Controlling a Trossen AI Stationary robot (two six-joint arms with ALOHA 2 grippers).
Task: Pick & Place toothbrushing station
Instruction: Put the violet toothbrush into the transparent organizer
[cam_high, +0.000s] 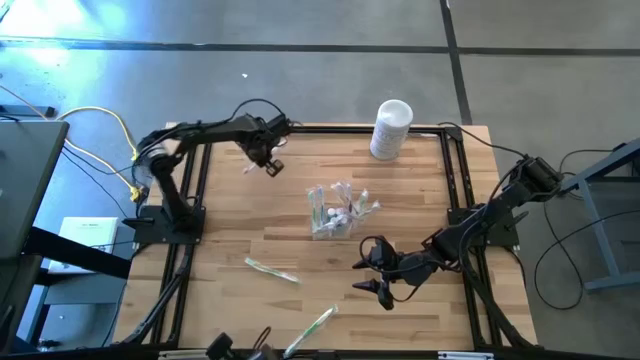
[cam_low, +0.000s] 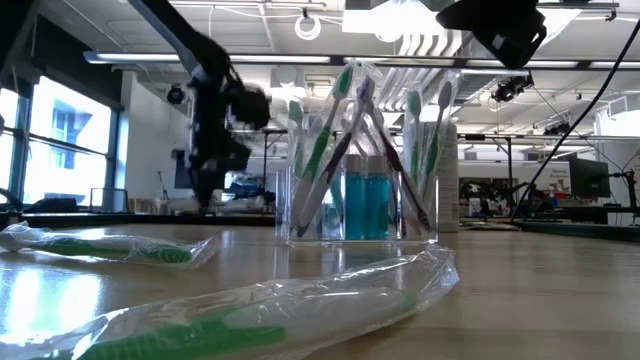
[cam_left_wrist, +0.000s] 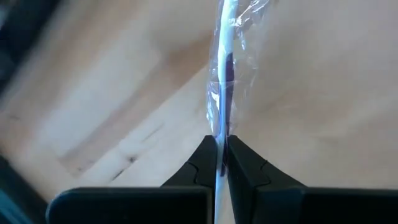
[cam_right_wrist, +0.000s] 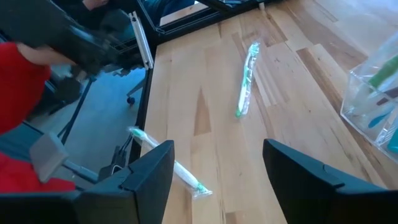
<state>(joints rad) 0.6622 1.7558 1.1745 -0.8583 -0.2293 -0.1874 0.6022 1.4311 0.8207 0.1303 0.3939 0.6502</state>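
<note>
At mid-worktop stands the clear cup (cam_high: 333, 212) of toothbrushes; two wrapped green toothbrushes (cam_high: 271, 268) (cam_high: 311, 330) lie nearer. Far left, the left gripper (cam_high: 272, 160) pinches a wrapped toothbrush (cam_left_wrist: 224, 62). The right gripper (cam_high: 377, 274), jaws open, hovers near-right. A white canister (cam_high: 390, 129) stands far.

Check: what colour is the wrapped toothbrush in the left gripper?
White and blue-purple, inside clear wrap: the toothbrush pinched by the left gripper. Left wrist view shows it best.

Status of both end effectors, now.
Left end effector: closed on a plastic-wrapped white-and-purple toothbrush, raised above the wooden table.
Right end effector: open, empty, over the table.
</note>
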